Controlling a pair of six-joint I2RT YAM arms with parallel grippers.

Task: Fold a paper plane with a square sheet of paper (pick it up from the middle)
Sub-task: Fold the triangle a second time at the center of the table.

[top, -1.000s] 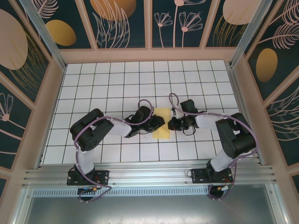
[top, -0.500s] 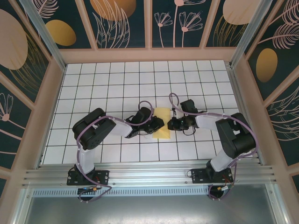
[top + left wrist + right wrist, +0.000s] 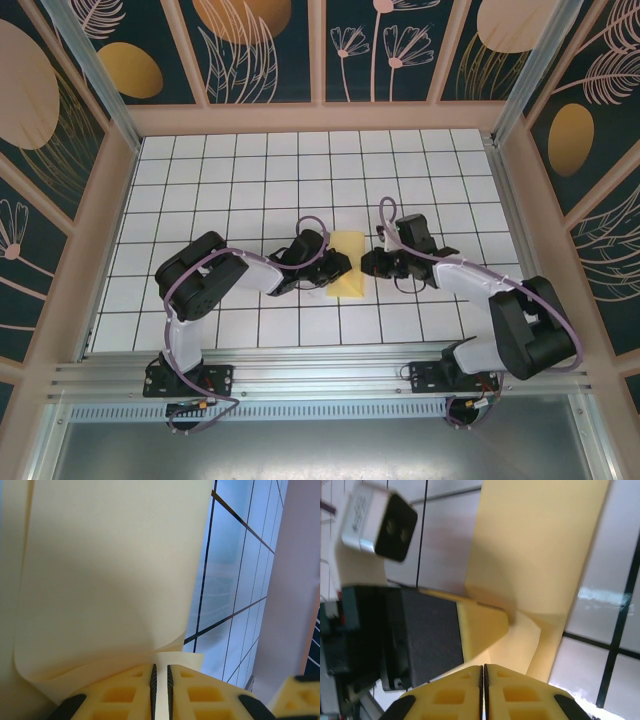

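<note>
Tiled table (image 3: 200, 180) bears the folded paper sheet (image 3: 349, 262), long axis near-to-far.

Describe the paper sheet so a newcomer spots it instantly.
Start at the white grid table, near its middle, where the left gripper and right gripper meet. The left one pinches the pale-yellow paper sheet, plain and curling, unlike the black-lined white tiles around it.

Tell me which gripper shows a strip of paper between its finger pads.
The left gripper: a pale strip of the square sheet of paper runs between its pads. The right gripper's pads show just a dark seam.
</note>
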